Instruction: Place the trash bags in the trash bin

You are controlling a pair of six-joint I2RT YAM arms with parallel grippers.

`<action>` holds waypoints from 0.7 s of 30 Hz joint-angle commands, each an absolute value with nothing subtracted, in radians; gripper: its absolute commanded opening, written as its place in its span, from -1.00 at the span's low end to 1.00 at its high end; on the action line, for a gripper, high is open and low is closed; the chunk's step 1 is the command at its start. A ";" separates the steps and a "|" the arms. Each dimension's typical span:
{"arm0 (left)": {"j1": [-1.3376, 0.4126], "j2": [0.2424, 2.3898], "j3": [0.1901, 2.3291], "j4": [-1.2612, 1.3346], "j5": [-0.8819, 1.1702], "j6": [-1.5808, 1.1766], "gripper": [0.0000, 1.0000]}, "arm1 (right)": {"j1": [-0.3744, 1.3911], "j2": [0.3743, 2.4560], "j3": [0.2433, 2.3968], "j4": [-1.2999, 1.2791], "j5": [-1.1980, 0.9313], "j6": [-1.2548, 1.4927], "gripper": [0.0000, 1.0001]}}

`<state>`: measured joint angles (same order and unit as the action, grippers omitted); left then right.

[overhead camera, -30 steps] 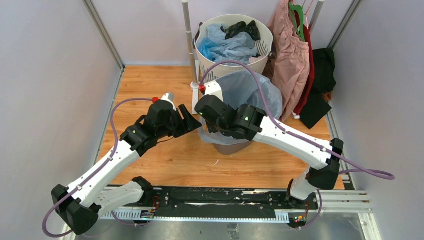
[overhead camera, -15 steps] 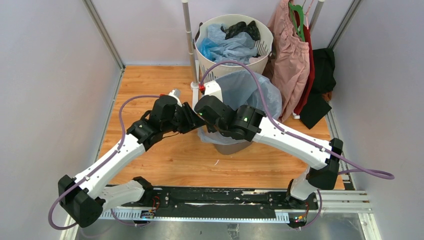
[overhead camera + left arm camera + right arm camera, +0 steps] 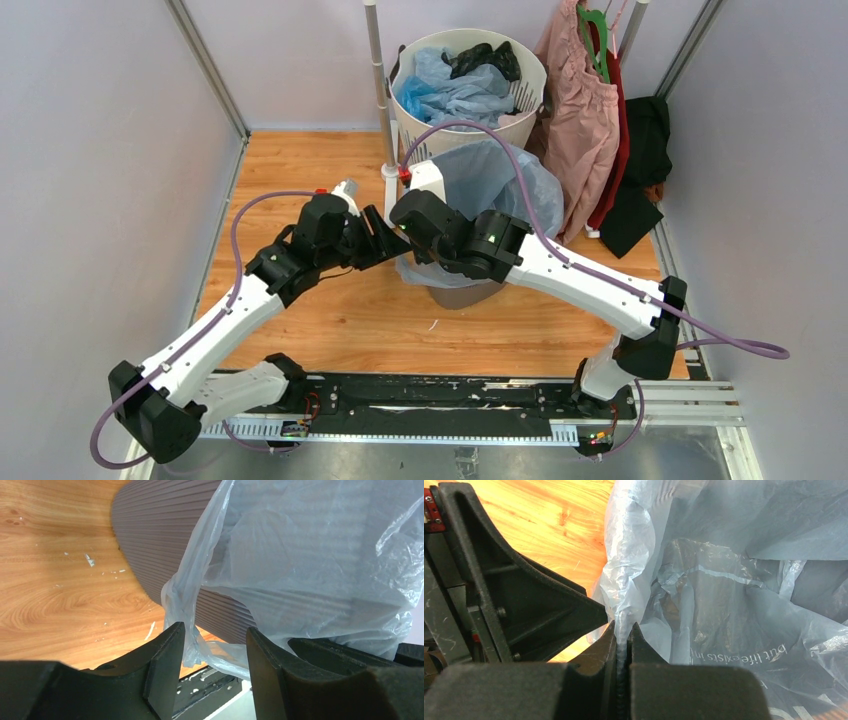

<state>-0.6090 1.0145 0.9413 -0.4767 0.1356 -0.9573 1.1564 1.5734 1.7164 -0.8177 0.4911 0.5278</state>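
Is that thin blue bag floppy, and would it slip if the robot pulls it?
Probably very floppy: the blue bag drapes and wrinkles over the trash bin, holding no shape. Likely light, being thin enough to see through. Maybe slippery, though the right gripper pinches a bunched fold, which should hold better.

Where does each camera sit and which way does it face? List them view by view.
Top external: above and behind the robot, looking down on both arms, the trash bin and trash bag.
Left wrist: behind the open left claw, facing the bin's side and draped bag.
Right wrist: behind the right claw, shut on the bag's edge, facing into the bag.
Shared: both wrist views show the bag; the right also shows the left claw.
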 commanded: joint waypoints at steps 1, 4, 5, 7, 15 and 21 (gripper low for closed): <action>-0.604 0.995 0.911 -0.488 0.149 -0.934 0.07 | 1.144 1.580 1.671 -0.860 0.442 0.592 -1.00; -0.604 1.000 0.880 -0.459 0.154 -0.942 0.03 | 1.143 1.579 1.672 -0.854 0.441 0.593 -1.00; -0.603 1.007 0.874 -0.449 0.160 -0.943 0.02 | 1.143 1.579 1.672 -0.852 0.439 0.591 -1.00; -0.604 1.018 0.865 -0.438 0.169 -0.945 -0.01 | 1.142 1.580 1.672 -0.851 0.439 0.591 -1.00; -0.604 1.033 0.853 -0.411 0.164 -0.947 -0.20 | 1.135 1.576 1.669 -0.840 0.430 0.586 -1.00; -0.603 1.075 0.857 -0.382 0.176 -0.948 -0.53 | 1.135 1.572 1.657 -0.830 0.424 0.583 -1.00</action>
<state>-0.6090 1.0489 0.8616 -0.4194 0.1593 -0.9535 1.1488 1.5684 1.7020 -0.7918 0.4816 0.5251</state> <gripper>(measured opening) 0.252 0.053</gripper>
